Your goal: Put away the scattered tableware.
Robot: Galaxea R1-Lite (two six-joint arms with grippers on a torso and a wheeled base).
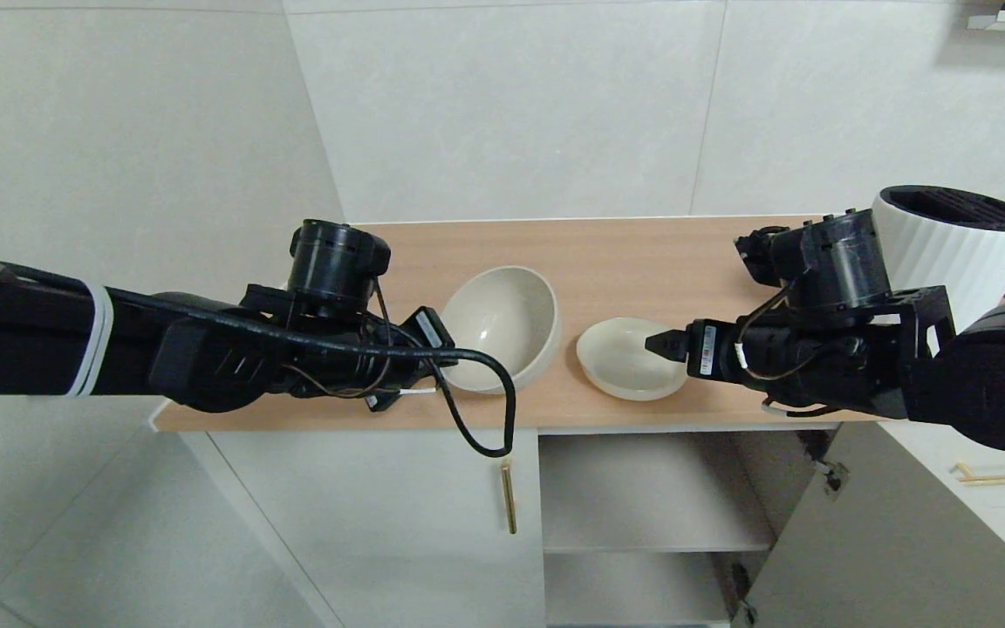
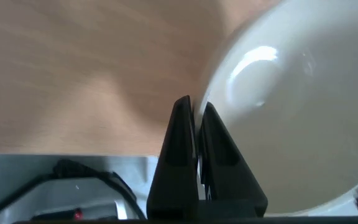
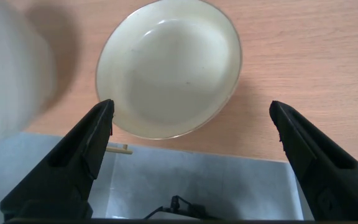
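1. The left gripper (image 1: 434,336) is closed on the rim of a large beige glossy bowl (image 1: 502,324). In the left wrist view its two black fingers (image 2: 180,146) pinch the edge of the large beige glossy bowl (image 2: 291,118) between them, one on the outer side and one on the inner side.
2. This bowl is tilted, not upright; its opening faces up and toward the left arm. It is over the light wooden countertop (image 1: 642,253), near the front edge.
3. A small cream-white shallow bowl (image 1: 629,358) sits flat on the countertop, just beside the large one on its right – a narrow gap of wood shows between them.
4. The right gripper (image 1: 665,343) is open. In the right wrist view its fingers (image 3: 73,165) stand wide apart, with the small cream-white shallow bowl (image 3: 166,68) between and beyond the tips, and they do not touch it.
5. A white ribbed round appliance with a black top (image 1: 956,244) stands on the right end of the countertop, behind the right arm.
6. Under the countertop a white cabinet (image 1: 651,488) is open and its shelves show – a brass bar handle (image 1: 509,497) hangs on the closed door at its left.
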